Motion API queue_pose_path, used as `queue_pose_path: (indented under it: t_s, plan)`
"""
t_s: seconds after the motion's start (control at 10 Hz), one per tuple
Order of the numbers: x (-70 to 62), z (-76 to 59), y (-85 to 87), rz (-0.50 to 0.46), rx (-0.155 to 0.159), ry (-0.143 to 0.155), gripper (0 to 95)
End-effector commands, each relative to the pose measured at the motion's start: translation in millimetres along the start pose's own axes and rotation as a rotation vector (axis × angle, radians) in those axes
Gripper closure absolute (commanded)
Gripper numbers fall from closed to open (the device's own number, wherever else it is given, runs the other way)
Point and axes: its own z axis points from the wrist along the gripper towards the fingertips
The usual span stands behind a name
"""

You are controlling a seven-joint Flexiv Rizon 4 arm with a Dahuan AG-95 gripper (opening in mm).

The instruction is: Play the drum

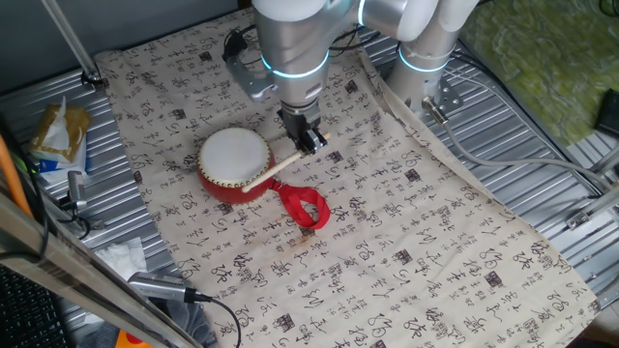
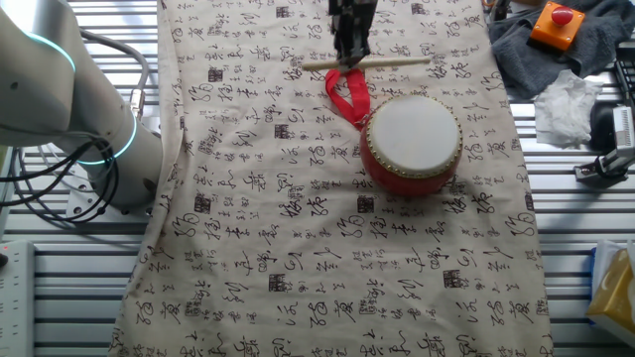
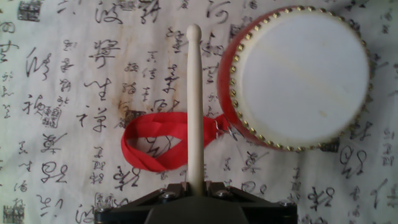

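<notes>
Drum (image 1: 235, 164) sat mid-cloth (image 1: 406, 232), left of gripper (image 1: 311, 139); judged light, rigid, thin skin fragile | other fixed view: red barrel, white top, ribbon (image 2: 347, 94) beside | hand view: studded rim; gripper clamped on stick (image 3: 196, 106); best struck, not grasped.

Pincer (image 3: 196, 194) fingertips at, and stick (image 3: 195, 106) butt below, hand view's bottom edge.

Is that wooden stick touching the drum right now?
Apart. The hand view shows patterned cloth between the stick and the drum's red side.
</notes>
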Motion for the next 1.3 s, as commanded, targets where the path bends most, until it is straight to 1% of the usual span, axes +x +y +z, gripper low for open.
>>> queue_pose_path:
  t_s: [0.1,0.5,0.8,1.0,1.3]
  plan:
    - [3.2,-0.6,-7.0,-0.004,0.000,-0.003,95.0]
    - [12.6,-0.7,-39.9,-0.041,-0.002,-0.008,95.0]
    - [18.8,3.9,-62.8,-0.068,-0.010,-0.014,95.0]
    - [21.0,7.0,-71.8,-0.079,-0.012,-0.017,95.0]
    - [23.6,15.6,-87.8,-0.103,-0.017,-0.027,95.0]
